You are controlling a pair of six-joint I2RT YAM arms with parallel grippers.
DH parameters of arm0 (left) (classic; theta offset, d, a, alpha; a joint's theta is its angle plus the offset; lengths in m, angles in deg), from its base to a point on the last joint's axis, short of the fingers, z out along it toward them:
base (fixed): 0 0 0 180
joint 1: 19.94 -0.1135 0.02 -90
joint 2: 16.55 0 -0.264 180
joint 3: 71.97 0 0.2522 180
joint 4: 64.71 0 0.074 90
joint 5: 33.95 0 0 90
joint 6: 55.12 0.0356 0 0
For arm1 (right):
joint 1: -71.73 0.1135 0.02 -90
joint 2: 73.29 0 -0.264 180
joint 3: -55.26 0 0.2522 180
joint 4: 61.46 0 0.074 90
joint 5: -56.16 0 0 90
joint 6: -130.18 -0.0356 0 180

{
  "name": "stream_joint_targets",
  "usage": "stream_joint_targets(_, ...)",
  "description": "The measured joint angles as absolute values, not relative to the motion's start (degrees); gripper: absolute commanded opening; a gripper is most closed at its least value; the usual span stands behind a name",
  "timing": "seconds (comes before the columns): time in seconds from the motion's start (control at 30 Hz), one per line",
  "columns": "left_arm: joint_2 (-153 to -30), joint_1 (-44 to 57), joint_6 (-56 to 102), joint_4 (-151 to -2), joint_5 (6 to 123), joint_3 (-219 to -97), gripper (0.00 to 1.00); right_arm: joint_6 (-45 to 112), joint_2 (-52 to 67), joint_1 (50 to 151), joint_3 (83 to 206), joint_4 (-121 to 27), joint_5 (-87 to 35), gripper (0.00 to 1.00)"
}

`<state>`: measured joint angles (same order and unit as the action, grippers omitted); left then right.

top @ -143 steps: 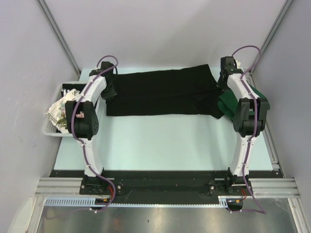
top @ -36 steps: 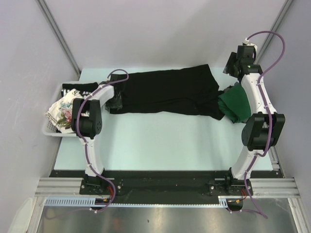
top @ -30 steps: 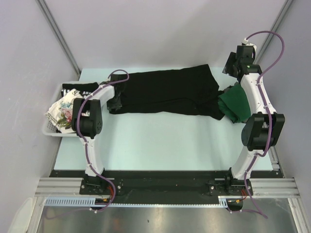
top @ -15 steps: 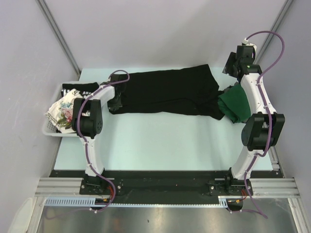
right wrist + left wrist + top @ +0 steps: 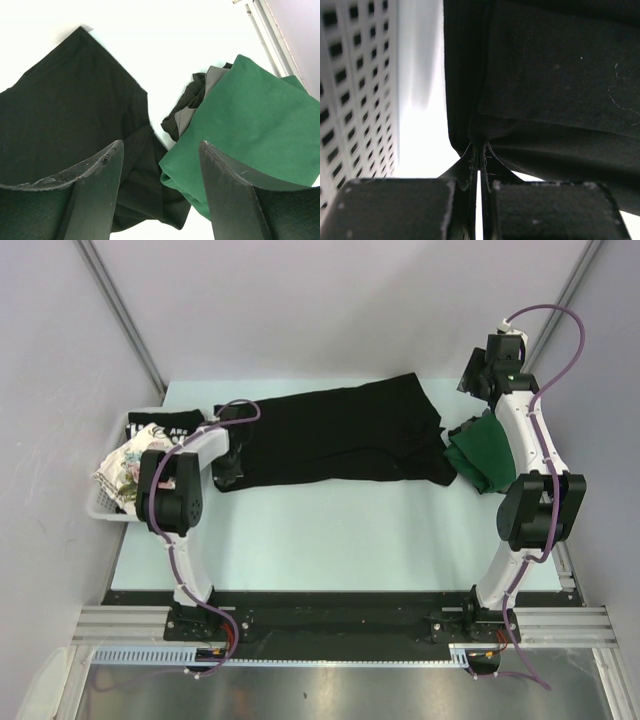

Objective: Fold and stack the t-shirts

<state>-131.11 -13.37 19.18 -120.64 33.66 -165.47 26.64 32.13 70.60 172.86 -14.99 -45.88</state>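
Observation:
A large plain black t-shirt [image 5: 340, 435] lies spread across the back of the table. My left gripper [image 5: 228, 470] is shut on its left edge; in the left wrist view the cloth [image 5: 555, 75] is pinched into a fold between the closed jaws [image 5: 480, 150]. A dark green t-shirt [image 5: 482, 452] lies bunched at the right end, overlapping the black one. My right gripper [image 5: 472, 380] hovers open above the back right corner, with the black cloth [image 5: 70, 100] and the green cloth [image 5: 250, 120] below its spread fingers [image 5: 160, 145], holding nothing.
A white slatted basket [image 5: 105, 505] [image 5: 355, 75] stands at the table's left edge, close to my left gripper. It holds a black shirt with white lettering [image 5: 160, 427] and a floral-print one [image 5: 125, 475]. A metal rail [image 5: 265, 25] runs along the right edge.
My left gripper has shut on the black shirt's left edge and drawn it a little toward the near left. The right arm has risen and its gripper has opened.

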Motion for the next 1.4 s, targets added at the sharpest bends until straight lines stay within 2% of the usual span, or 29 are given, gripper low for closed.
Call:
stream_joint_targets(0.23, -127.79, -14.68, 20.20, -122.70, 32.98, -161.23, 0.00, 26.27, 31.54, 70.54, 171.57, -15.45, -45.33, 0.67)
stream_joint_targets(0.5, -125.93, -15.20, 20.40, -123.25, 32.15, -160.42, 0.00, 23.85, 25.86, 71.37, 159.98, -14.79, -43.91, 0.67)
stream_joint_targets(0.9, -125.91, -15.93, 20.51, -124.05, 31.80, -160.44, 0.00, 20.92, 22.95, 85.31, 152.81, -4.15, -46.97, 0.68)
stream_joint_targets(1.4, -125.39, -16.27, 20.55, -124.08, 32.55, -160.44, 0.00, 21.22, 24.62, 85.31, 147.81, -3.36, -50.34, 0.66)
